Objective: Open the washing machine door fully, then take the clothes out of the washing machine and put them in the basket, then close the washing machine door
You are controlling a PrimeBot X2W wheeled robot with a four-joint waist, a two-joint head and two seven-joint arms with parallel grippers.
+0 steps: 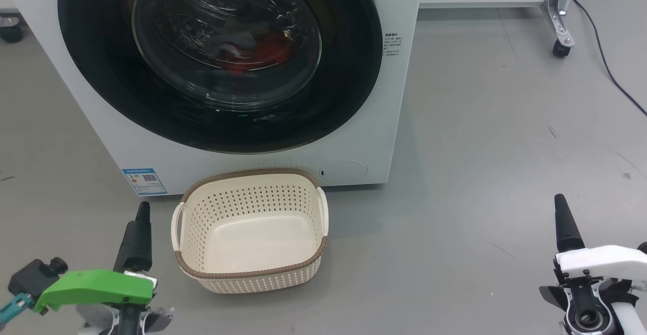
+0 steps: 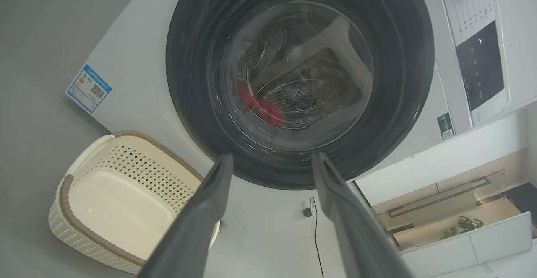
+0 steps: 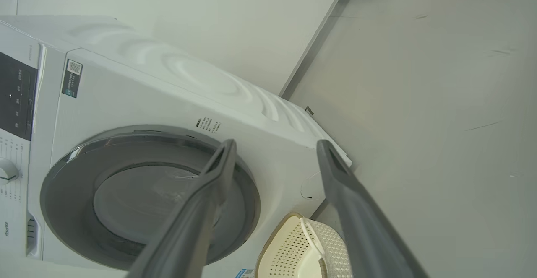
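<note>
Found washing machine door (image 1: 354,72) shut, black rim flush on the white front of the washing machine (image 1: 394,138). Noted empty basket (image 1: 252,173) upright on the grey floor (image 1: 480,148), just on the near side of the machine's base, below the door's lower edge; cannot tell whether touching the panel.

Logged wide bare floor to the right of machine and basket, out to a wheeled frame leg (image 1: 561,47) and a dark cable (image 1: 606,67) at the far right. Less room to the left: a strip of floor beside the blue sticker (image 1: 144,181), with a caster (image 1: 10,32) at the far left.

Recorded left gripper (image 2: 272,156) with fingers (image 2: 201,211) spread wide apart, holding nothing, touching nothing, aimed toward the door's lower rim, near-left of the basket. Recorded right gripper (image 3: 277,143) likewise spread wide and empty, well apart from basket and machine, above open floor at the near right.

Saw clothes (image 1: 263,52) as a red patch low in the drum (image 2: 302,97) behind the glass (image 1: 202,32); outline blurred by reflections, number of pieces not readable. Upper part of door and machine cut off at the head view's top edge.
</note>
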